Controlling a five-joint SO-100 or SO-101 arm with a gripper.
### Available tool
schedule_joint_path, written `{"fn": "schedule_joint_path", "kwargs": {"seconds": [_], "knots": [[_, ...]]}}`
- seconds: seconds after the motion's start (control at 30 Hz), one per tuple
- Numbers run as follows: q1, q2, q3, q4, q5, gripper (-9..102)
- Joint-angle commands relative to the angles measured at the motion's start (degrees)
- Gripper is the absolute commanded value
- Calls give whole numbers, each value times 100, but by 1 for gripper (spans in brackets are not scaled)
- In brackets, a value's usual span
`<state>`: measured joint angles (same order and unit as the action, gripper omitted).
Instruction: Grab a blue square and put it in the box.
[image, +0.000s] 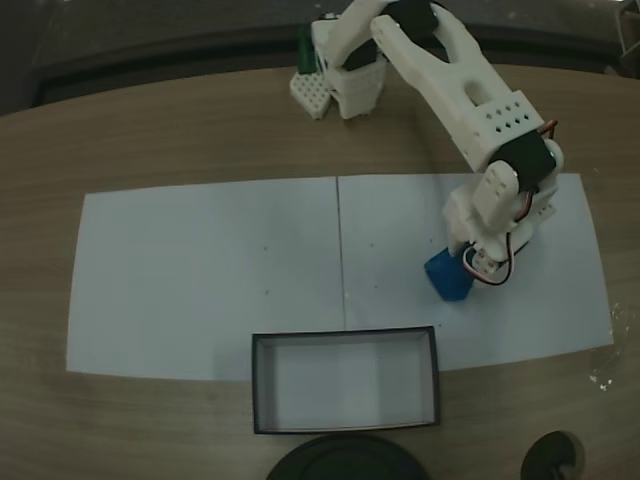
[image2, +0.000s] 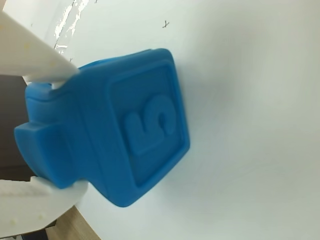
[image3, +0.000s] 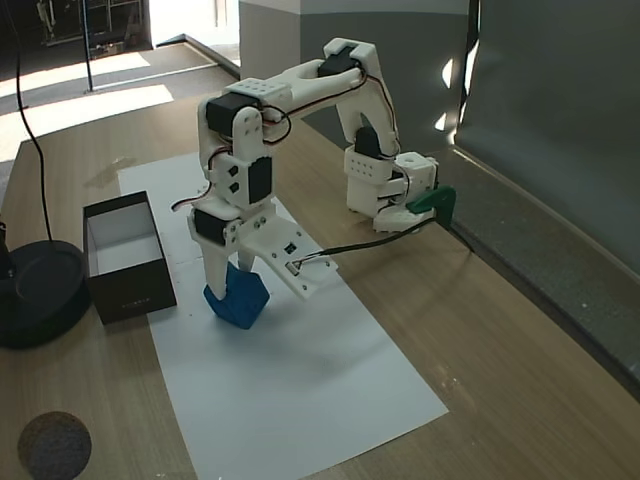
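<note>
The blue square (image: 448, 277) (image3: 238, 297) is a bright-blue cube on the white paper, to the right of the box in a fixed view. It is tilted, with its low edge at the paper. The wrist view shows a raised "5" in the recessed face of the blue square (image2: 145, 130). My gripper (image: 462, 262) (image2: 70, 131) (image3: 232, 275) comes down from above, shut on the cube, with one white finger (image2: 35, 55) on each side. The box (image: 345, 428) (image3: 130, 290) is a shallow dark-walled tray with a pale floor, and nothing lies in it.
Two white paper sheets (image: 200, 270) cover the wooden table. A black round base (image: 345, 460) (image3: 35, 290) sits just beyond the box, with a small dark disc (image: 552, 458) (image3: 53, 443) near it. The arm's base (image: 345, 70) stands at the table's far edge.
</note>
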<state>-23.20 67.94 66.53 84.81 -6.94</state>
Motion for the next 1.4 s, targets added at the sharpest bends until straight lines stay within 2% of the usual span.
{"fn": "schedule_joint_path", "kwargs": {"seconds": [0.0, 0.13, 0.3, 0.47, 0.6, 0.7, 1.03, 1.1, 1.27, 1.37], "knots": [[18, 475, -97, 35, -35, 1], [97, 773, -870, 483, -211, 1], [519, 1266, -2707, 1187, -439, 1], [1433, 1266, -4008, 993, -396, 1], [2276, 896, -4113, 334, 0, 1], [2646, 387, -4096, 193, 70, 1], [2892, -905, -4148, 167, 79, 2], [2874, -914, -4148, 185, 211, 8], [2865, -861, -4166, 246, 483, 30], [2848, -536, -4166, 413, 545, 33]]}}
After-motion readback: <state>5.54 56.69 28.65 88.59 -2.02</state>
